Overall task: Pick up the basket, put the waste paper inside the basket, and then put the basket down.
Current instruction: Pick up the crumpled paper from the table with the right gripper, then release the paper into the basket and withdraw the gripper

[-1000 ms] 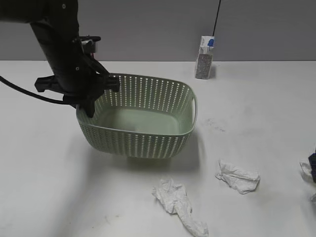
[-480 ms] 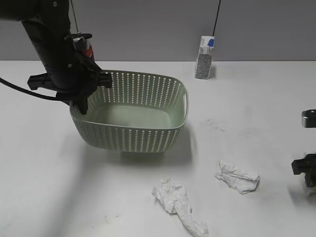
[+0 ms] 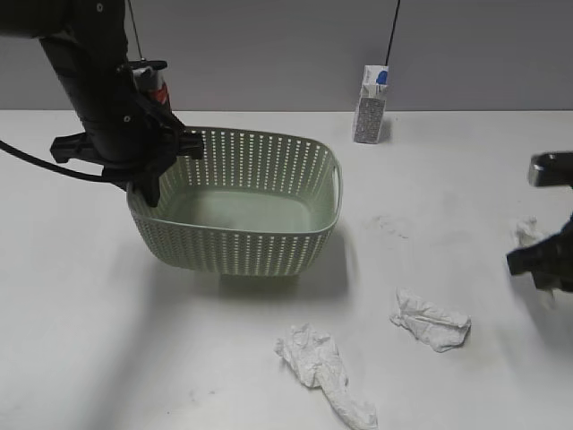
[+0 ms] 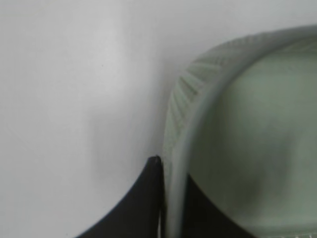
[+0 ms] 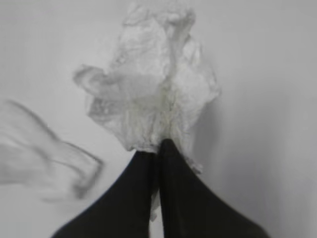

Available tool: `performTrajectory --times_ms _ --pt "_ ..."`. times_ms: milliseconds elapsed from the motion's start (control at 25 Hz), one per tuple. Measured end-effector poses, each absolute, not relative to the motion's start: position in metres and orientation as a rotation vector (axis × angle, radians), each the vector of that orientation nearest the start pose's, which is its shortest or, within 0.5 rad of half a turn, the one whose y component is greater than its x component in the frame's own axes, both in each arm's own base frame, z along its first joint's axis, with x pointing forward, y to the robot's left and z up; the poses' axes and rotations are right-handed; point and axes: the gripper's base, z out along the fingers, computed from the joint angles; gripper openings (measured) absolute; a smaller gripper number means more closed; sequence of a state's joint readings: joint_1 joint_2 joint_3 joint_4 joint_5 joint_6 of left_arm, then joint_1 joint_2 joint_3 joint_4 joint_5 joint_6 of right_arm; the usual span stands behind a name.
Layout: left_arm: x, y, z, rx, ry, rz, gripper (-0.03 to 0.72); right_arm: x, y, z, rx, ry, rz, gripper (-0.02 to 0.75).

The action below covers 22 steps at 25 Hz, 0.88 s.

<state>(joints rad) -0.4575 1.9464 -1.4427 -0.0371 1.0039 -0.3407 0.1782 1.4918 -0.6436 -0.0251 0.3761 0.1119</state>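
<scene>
The pale green basket (image 3: pixel 246 210) hangs tilted a little above the table, left of centre. My left gripper (image 3: pixel 148 170) is shut on its left rim; the left wrist view shows the jaws (image 4: pixel 171 171) pinching the basket wall (image 4: pixel 198 99). My right gripper (image 3: pixel 535 255) at the right edge is shut on a crumpled white paper wad (image 3: pixel 526 231), which fills the right wrist view (image 5: pixel 153 89) just beyond the jaws (image 5: pixel 157 146). Two more wads lie on the table: one (image 3: pixel 431 321) right of centre and a longer twisted one (image 3: pixel 327 372) at the front.
A small white-grey carton with a blue mark (image 3: pixel 372 105) stands upright at the back of the table. A can (image 3: pixel 158 88) shows behind my left arm. A blurred paper shape (image 5: pixel 44 148) is at the left of the right wrist view.
The basket shifted slightly left a second ago and has since held still. My right gripper came into view at the right edge and has just closed on a paper wad.
</scene>
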Motion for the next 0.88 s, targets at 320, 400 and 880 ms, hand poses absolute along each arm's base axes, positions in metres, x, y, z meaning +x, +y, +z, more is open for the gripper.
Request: performTrajectory --times_ms 320,400,880 --pt "0.350 -0.175 0.200 0.149 3.009 -0.135 0.005 0.272 0.149 0.271 -0.398 2.302 0.507 0.006" --pt "0.350 -0.176 0.200 0.148 3.010 -0.136 0.005 0.278 0.176 0.273 -0.474 2.283 0.547 0.006" --pt "0.350 -0.175 0.200 0.147 3.010 -0.137 0.005 0.314 0.241 0.249 -0.812 2.492 0.541 0.626"
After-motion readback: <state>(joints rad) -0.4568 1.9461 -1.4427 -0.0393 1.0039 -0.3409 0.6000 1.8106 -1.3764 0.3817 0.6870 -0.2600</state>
